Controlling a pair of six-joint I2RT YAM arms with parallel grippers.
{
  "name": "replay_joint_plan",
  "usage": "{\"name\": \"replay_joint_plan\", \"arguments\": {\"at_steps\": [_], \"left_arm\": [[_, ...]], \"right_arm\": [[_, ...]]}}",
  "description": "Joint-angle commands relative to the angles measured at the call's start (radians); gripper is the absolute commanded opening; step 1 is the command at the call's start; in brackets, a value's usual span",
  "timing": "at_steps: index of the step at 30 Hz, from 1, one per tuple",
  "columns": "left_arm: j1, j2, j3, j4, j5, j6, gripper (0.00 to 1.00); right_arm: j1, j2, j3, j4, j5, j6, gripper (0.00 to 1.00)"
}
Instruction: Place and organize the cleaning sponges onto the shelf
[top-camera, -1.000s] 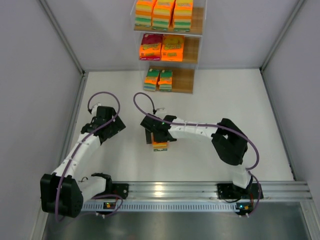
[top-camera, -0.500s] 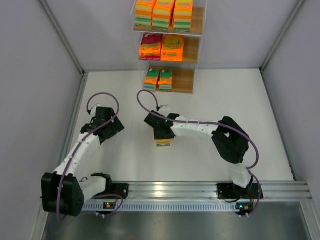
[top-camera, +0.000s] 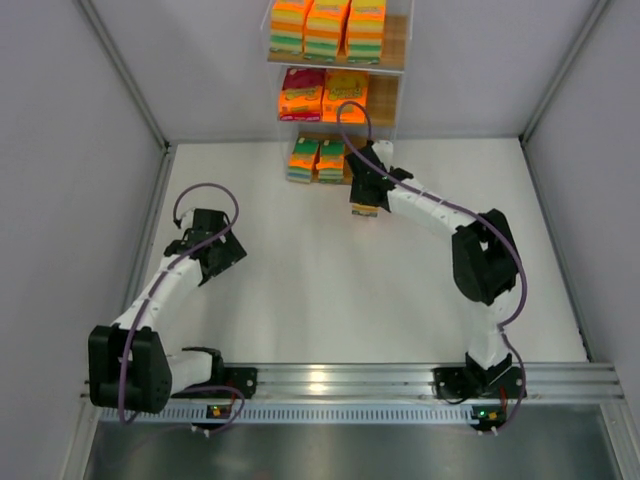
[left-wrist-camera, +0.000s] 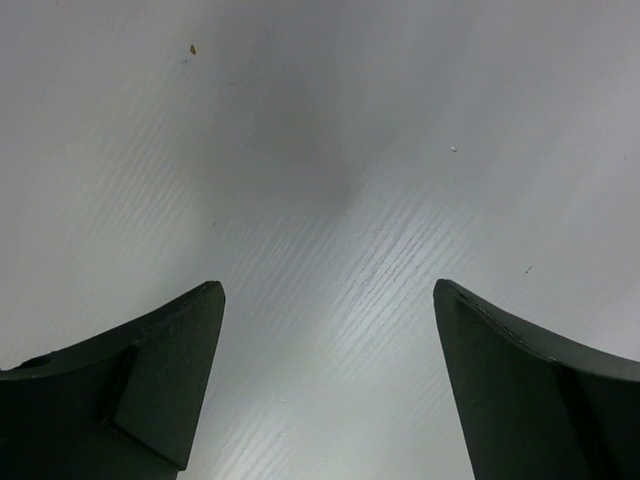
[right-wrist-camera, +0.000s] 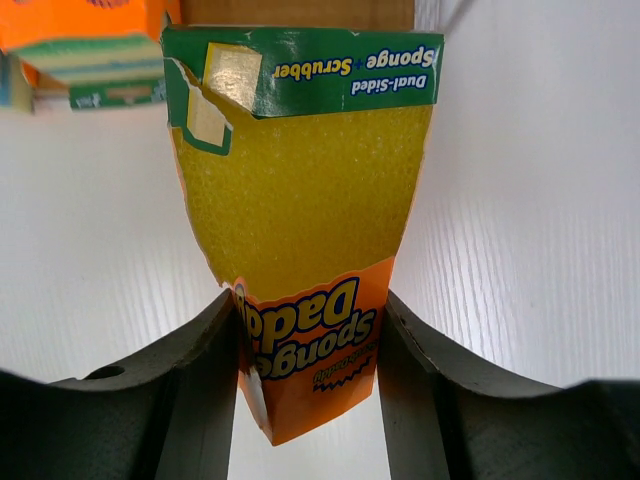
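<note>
While seven sponge packs (top-camera: 326, 30) lined the shelf (top-camera: 396, 45), the right claw (right-wrist-camera: 308, 385) gripped a Sponge Daddy pack (right-wrist-camera: 300, 200) near the worktop's (top-camera: 420, 290) far edge; the left claw (left-wrist-camera: 325, 380) gaped empty.

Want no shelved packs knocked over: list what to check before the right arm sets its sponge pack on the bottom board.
1. Grip: right gripper shut on the sponge pack: ok.
2. Bare wood on the bottom board ahead of the pack: ok.
3. Gap to the two shelved packs on its left: ok.
4. Pack's height over the board: cannot tell.
5. Left gripper open, empty, away from the shelf: ok.
</note>
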Motion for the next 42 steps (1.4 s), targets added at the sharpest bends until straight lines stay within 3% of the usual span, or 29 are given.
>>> {"name": "replay_joint_plan", "arguments": {"at_steps": [1,5,16,33,38,39,42], "left_arm": [[0.01,0.021,0.036,0.014,-0.021,-0.014,0.92],[0.015,0.036,0.034,0.019,-0.027,-0.022,0.92],[0.024,0.075,0.043,0.02,-0.024,-0.013,0.92],[0.033,0.082,0.034,0.02,-0.015,-0.005,0.92],[0.033,0.076,0.022,0.023,-0.01,-0.006,0.92],[0.035,0.073,0.019,0.023,-0.007,-0.005,0.92],[0.035,0.064,0.02,0.023,-0.007,-0.002,0.92]], "right_arm": [[-0.027,0.071,0.093,0.097,-0.012,-0.099,0.44],[-0.053,0.111,0.128,0.198,-0.046,-0.137,0.44],[-0.098,0.223,0.254,0.28,-0.081,-0.177,0.48],[-0.13,0.352,0.386,0.28,-0.094,-0.176,0.53],[-0.132,0.337,0.346,0.272,-0.078,-0.188,0.66],[-0.132,0.329,0.341,0.268,-0.078,-0.188,0.76],[-0.133,0.311,0.327,0.253,-0.098,-0.182,0.88]]}}
